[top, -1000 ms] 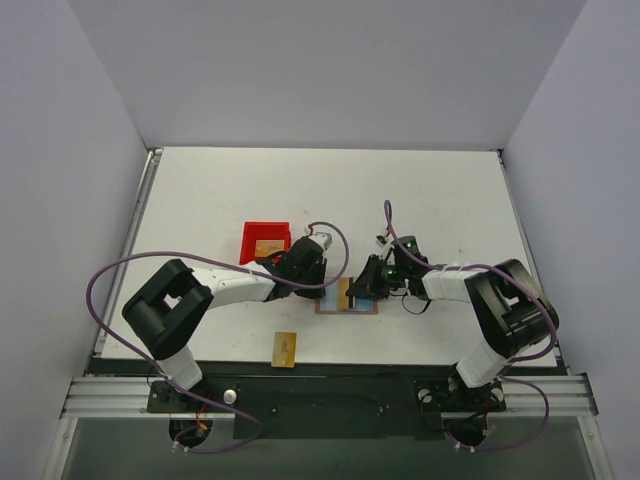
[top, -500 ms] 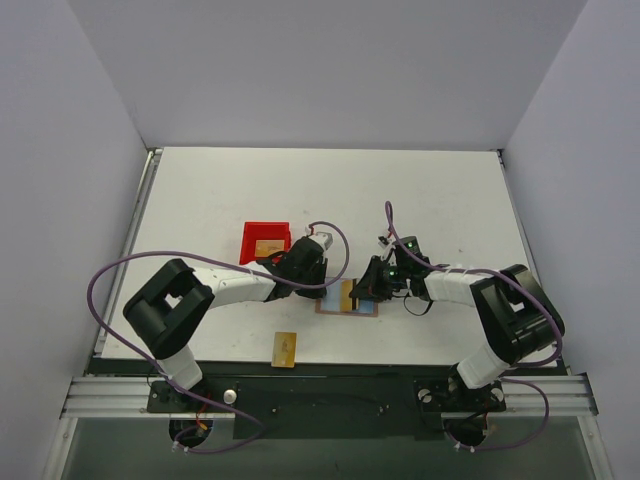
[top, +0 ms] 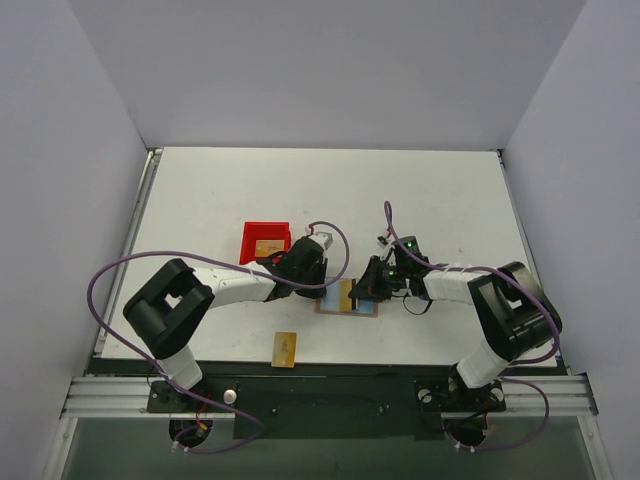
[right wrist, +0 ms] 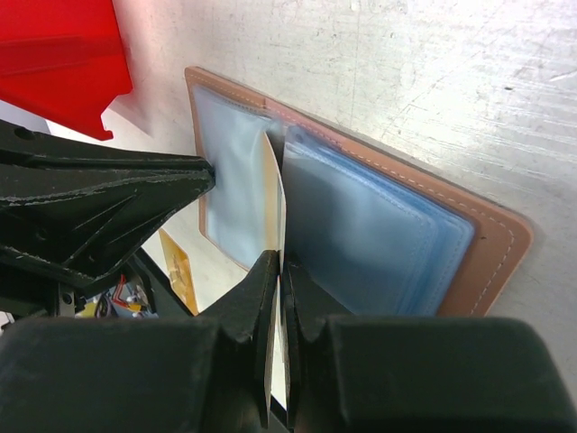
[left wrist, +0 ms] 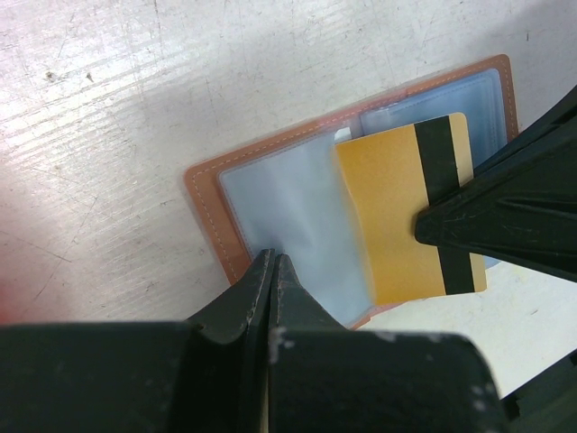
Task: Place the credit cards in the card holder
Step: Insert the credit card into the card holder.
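Three gold cards are showing at this moment. One gold card [left wrist: 386, 216] is sitting clamped edge-on in the right gripper [right wrist: 278, 269], whose fingers are squeezing tight on its dark-striped end. Its other end is lying over the open card holder [left wrist: 279, 194], angling toward the middle fold. Whether its leading edge is already entering a pocket, I cannot tell.

The card holder is lying opened flat on the table [top: 420, 200], a little nearer than centre, between both grippers. The left gripper [left wrist: 273, 269] is reaching in from 9 o'clock and pinching closed on the holder's near clear-blue sleeve, seemingly pinning or lifting a leaf.

Handling, as judged:
- The card is looking light, stiff and slick, so it is risking a slip in the fingers if pushed against a tight pocket. Gripping at the striped end, away from the entering edge, is looking right.
- The holder is looking light and floppy, with soft plastic leaves liable to buckle or skate on the table. That is making the left gripper's hold on one leaf important.

Around:
- A spare card [top: 285, 347] is lying at 7 o'clock from the holder, well apart, near the table's near edge.
- A red bin [top: 262, 226] is standing at 10 o'clock, just beyond the left gripper, with a third card [top: 266, 246] lying inside.
- The two grippers are crowding each other over the holder, and little room is showing between them for tilting the card.
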`<state>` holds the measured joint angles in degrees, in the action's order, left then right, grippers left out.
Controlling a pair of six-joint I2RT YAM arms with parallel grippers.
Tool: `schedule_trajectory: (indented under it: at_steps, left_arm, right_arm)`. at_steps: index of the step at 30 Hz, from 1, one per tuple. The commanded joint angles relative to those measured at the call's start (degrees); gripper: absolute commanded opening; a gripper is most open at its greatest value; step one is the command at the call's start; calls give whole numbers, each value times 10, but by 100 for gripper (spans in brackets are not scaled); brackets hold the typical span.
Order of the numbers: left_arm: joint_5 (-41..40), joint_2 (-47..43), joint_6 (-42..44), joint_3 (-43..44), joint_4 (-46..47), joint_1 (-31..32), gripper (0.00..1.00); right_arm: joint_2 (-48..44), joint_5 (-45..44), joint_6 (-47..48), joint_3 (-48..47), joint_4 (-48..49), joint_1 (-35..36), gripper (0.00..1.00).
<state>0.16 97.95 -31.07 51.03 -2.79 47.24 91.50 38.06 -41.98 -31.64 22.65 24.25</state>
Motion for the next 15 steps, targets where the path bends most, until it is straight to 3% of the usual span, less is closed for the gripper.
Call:
schedule_trajectory:
  at_steps: [1,15]
  left_arm:
    - [-4,18,1,4,-18,0,0]
    - [-3,21,5,7,-21,0,0]
  right_arm:
    - [22,3,8,-9,-5,7,0]
    - [33,10,-9,-11,30,15,0]
